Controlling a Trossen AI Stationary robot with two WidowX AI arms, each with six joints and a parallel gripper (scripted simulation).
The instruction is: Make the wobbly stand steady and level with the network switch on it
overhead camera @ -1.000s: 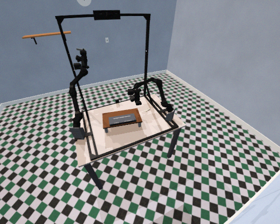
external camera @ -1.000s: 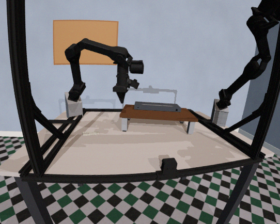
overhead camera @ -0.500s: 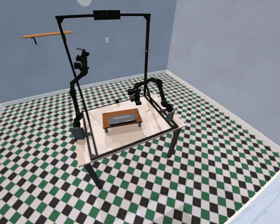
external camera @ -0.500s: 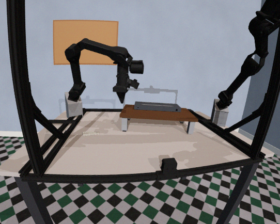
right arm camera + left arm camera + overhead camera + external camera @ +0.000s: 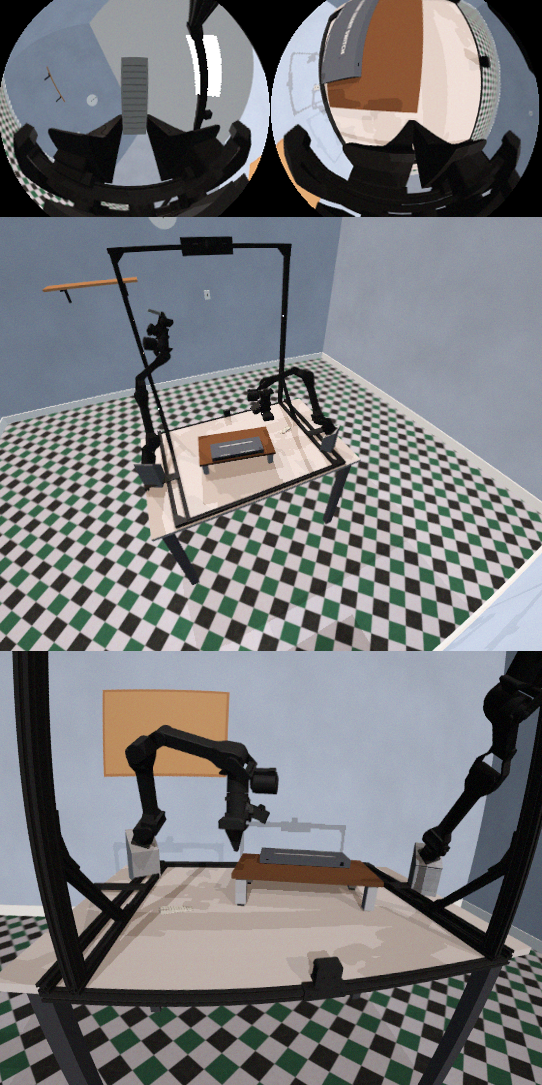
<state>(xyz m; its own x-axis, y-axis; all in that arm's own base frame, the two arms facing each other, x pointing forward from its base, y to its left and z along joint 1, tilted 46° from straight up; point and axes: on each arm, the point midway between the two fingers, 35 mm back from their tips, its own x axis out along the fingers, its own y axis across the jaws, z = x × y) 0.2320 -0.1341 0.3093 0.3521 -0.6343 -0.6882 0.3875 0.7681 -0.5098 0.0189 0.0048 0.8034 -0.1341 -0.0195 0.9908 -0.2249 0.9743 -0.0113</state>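
The brown stand [image 5: 207, 444] [image 5: 300, 877] [image 5: 392, 48] is on the table with the grey network switch [image 5: 237, 448] [image 5: 305, 857] [image 5: 348, 44] lying on its top. Whether every foot touches the table is too small to tell. My left gripper [image 5: 268, 417] [image 5: 235, 848] [image 5: 411, 123] is shut and empty, pointing down beside one end of the stand, above its top. My right gripper [image 5: 134, 117] is raised high, away from the table, and shut on a grey ridged wedge [image 5: 154, 311] [image 5: 135, 92]. A pale ridged wedge [image 5: 286, 430] [image 5: 176, 910] lies on the table beyond the stand's end on the left arm's side.
A black frame [image 5: 284, 317] [image 5: 32, 801] stands around the table, with uprights and rails near both arms. A small black block [image 5: 227, 413] [image 5: 327, 971] sits on the rail along one long edge.
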